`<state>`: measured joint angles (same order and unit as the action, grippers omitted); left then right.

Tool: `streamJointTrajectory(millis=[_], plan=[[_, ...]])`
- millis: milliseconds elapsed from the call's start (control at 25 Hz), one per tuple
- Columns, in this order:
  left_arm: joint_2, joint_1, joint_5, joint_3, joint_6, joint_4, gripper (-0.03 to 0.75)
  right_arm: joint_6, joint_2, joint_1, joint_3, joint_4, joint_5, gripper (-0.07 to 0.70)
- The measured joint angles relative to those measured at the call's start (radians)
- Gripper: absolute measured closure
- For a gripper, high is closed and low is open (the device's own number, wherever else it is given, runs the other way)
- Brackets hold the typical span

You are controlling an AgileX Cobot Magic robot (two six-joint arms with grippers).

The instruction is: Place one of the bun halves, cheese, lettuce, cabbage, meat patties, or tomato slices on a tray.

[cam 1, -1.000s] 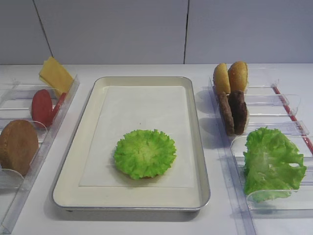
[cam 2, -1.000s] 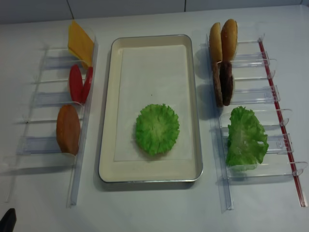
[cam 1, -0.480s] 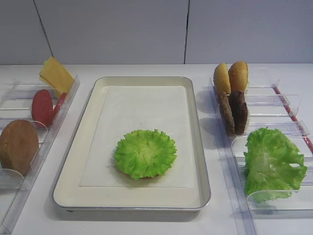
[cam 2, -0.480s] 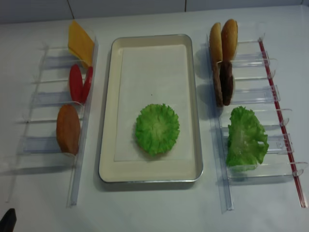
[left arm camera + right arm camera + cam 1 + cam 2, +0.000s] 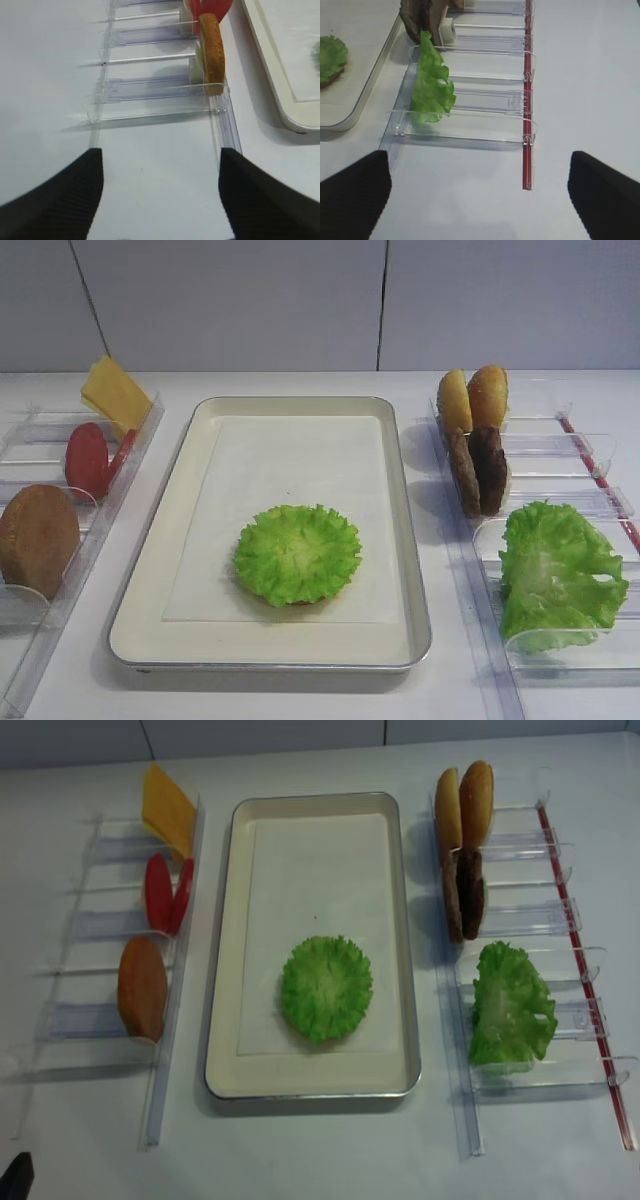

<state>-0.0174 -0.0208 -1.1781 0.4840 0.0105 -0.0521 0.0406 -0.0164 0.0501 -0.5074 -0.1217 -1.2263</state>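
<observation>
Near the tray's (image 5: 140,635) front edge the lettuce (image 5: 297,552) lay flat on the paper liner, frilly, bright green, over something brown. Both our claws, left claw (image 5: 160,200) and right claw (image 5: 480,197), hung wide and empty. We judged a careless reach could tip the bun halves (image 5: 472,398).

Both grippers hang low over the table with jaws spread wide: right gripper (image 5: 475,195), left gripper (image 5: 160,195), nothing between them.

The lettuce (image 5: 297,553) is laid on the tray (image 5: 139,592) at frame centre. The cheese (image 5: 114,393) is held in racks at left. The meat patties (image 5: 478,471) are racked at right.
</observation>
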Motion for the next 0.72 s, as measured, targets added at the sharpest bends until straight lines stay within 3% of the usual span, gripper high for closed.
streamJointTrajectory(millis=[720], plan=[[0.0, 0.0, 0.0, 0.0, 0.0, 0.0, 0.226, 0.005, 0.0, 0.006, 0.002, 0.0, 0.002, -0.057]])
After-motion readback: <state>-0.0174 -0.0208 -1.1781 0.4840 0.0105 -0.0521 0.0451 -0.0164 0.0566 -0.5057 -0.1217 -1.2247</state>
